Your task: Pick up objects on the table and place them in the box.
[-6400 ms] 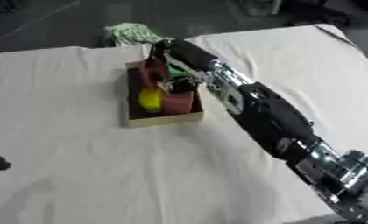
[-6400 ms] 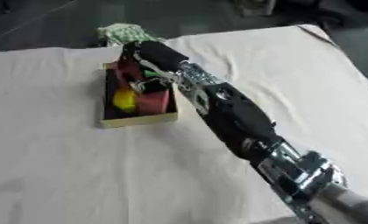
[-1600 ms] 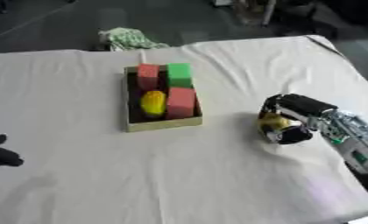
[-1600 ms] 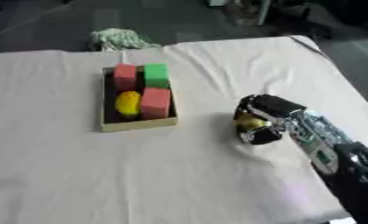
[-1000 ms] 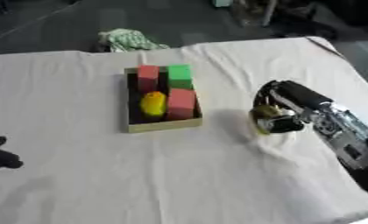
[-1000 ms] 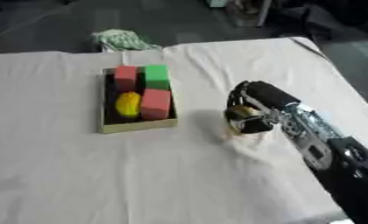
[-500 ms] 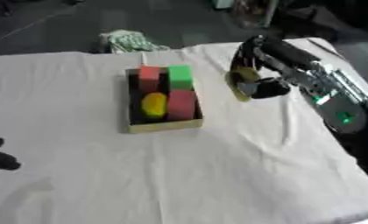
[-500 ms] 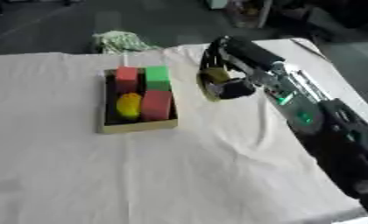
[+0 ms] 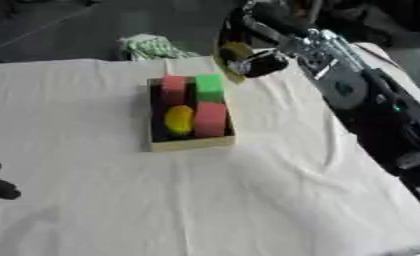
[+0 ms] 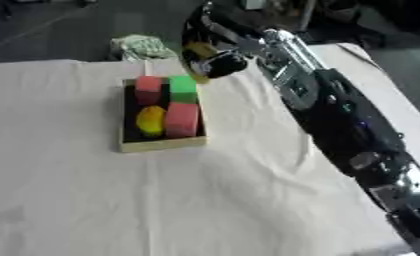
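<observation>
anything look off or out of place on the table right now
Nothing stands out. The box sits flat with its blocks packed neatly; the right robot hand holds a yellowish object beyond it. A green-and-white bundle lies at the far edge.

Looks like a lab or test room, not a home: counter (image 9: 117, 200) draped in plain white cloth, dark bare floor (image 9: 65, 30) behind it, dark equipment and stands (image 10: 336, 15) at the far edge, a robot arm (image 9: 371, 100) reaching across the setup.
</observation>
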